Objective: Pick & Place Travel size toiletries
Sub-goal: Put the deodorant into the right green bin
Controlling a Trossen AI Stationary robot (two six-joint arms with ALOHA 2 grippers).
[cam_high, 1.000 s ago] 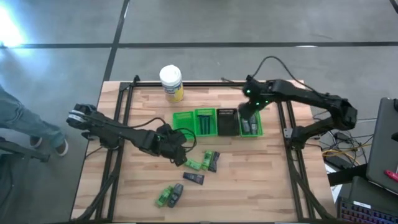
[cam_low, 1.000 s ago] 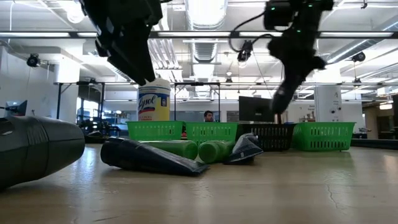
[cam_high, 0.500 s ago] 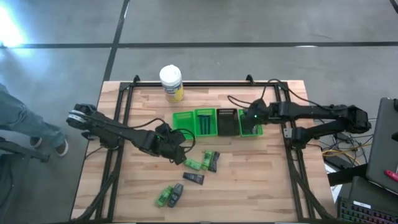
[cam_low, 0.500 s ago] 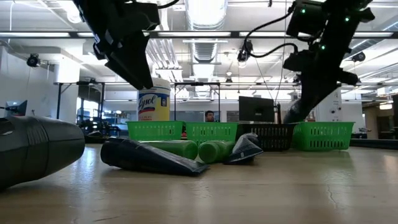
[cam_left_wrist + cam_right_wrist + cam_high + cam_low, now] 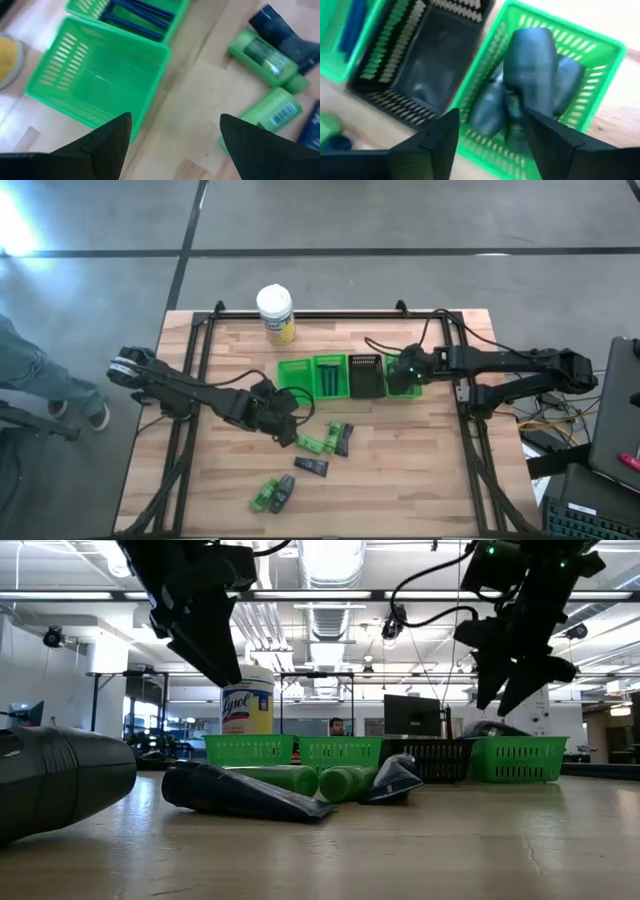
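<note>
Release step, probably: right gripper point(image 5: 487, 150) parted, empty, above end green tray point(image 5: 600, 60) with dark grey tubes point(image 5: 530, 80) inside. Left gripper point(image 5: 172, 140) wide, beside that tray row, near green bottles point(image 5: 262, 55); next calls for descending, closing.

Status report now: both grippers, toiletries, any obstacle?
Right gripper open over rightmost green basket, dark grey tubes inside. Left gripper open, beside empty green basket. Nothing in the way.
</note>
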